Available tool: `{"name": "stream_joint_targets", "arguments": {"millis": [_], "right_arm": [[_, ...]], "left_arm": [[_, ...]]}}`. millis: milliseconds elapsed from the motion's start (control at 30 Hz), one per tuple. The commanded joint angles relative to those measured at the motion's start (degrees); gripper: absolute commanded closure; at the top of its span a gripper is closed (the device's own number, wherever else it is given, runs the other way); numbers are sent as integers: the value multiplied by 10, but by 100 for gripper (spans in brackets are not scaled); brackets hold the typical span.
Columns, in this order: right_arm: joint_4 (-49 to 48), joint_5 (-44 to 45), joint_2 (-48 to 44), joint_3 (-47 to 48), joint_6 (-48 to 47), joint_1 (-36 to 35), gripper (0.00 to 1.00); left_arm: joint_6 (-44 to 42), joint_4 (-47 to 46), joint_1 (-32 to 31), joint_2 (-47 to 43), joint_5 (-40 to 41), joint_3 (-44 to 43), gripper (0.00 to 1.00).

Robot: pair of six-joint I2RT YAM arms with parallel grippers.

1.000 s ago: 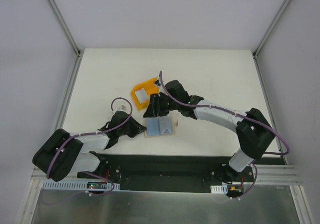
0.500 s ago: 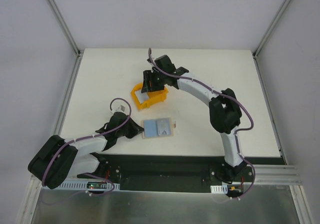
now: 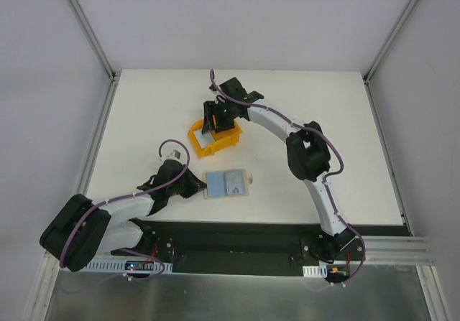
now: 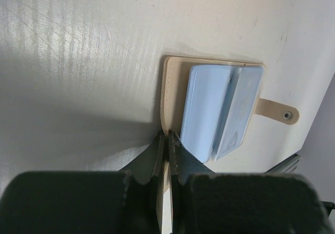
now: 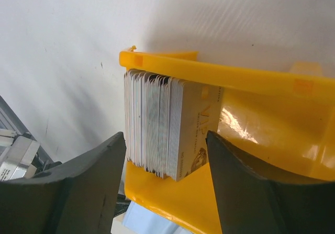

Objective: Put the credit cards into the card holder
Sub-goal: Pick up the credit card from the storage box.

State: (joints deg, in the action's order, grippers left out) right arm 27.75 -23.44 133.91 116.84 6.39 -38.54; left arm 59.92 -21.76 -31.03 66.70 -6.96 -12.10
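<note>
Right gripper (image 5: 165, 150) gapes wide above the yellow bin (image 5: 251, 79); only its wrist camera shows us credit cards (image 5: 157, 119) stacked inside. White tabletop (image 3: 144, 105) lies beneath the bin.

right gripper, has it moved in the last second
Yes. In the top view the right gripper moved up the frame, from the far edge of the card holder to over the yellow bin.

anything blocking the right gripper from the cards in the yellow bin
Nothing visible. The right gripper is open above the card stack, a finger toward each side; the stack stands on edge in the yellow bin, against its wall, uncovered.
</note>
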Motion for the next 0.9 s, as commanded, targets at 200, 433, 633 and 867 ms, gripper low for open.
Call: {"name": "stream_joint_targets", "arguments": {"millis": [200, 433, 633, 867], "right_arm": [[20, -42, 22, 37, -1, -3, 35], [27, -69, 24, 45, -6, -8, 39], [26, -70, 17, 44, -7, -10, 47], [26, -69, 7, 39, -8, -11, 56]], "left_arm": [[-22, 40, 4, 9, 17, -13, 100], [-22, 39, 4, 17, 15, -17, 100], [-23, 40, 4, 20, 12, -18, 100], [-22, 40, 5, 18, 12, -17, 100]]}}
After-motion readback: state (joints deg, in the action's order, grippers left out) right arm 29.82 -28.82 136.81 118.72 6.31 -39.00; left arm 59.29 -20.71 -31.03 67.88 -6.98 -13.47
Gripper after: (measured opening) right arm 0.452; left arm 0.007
